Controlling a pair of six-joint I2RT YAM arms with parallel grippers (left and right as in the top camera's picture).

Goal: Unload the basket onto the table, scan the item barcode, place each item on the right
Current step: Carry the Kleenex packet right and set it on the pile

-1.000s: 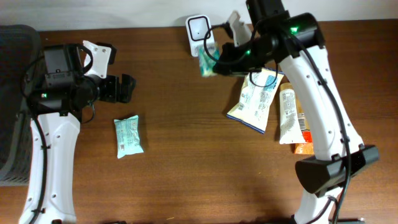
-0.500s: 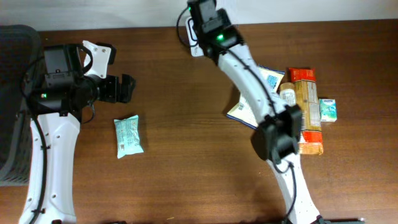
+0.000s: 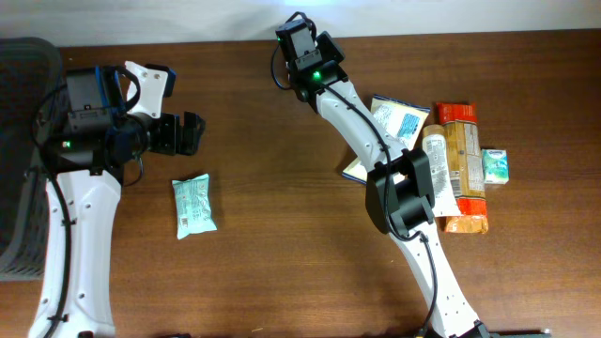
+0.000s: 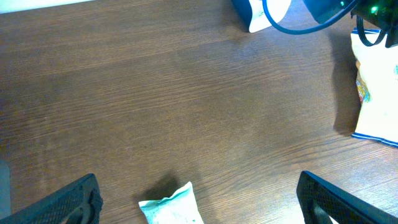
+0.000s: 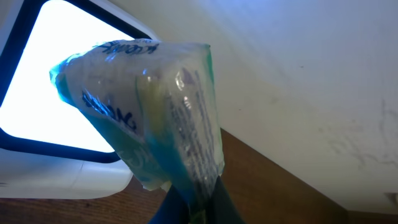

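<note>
**— Right gripper (image 5: 193, 198): clamped or loose?**
— Clamped tight on the lower edge of the teal packet (image 5: 149, 106). The packet stands directly in front of the scanner (image 5: 37, 93), across its lit window. I cannot tell whether the two touch.

**— What has just changed?**
— A second ago the arm is folded and the packet hangs just beside the scanner, off its window. Now the arm reaches straight across the bench (image 3: 282, 235) and the packet faces the light. I judge the scan itself is under way. Nothing in view shows a successful read, and I cannot make out a barcode on the side turned to the window.

**— And farther from the scanner?**
— The left gripper (image 3: 188, 133) waits well to the scanner's left, jaws wide apart and empty, unmoved. A second teal packet (image 3: 193, 205) lies on the near side of it, and a pile of groceries (image 3: 455, 141) sits well to the scanner's right.
</note>
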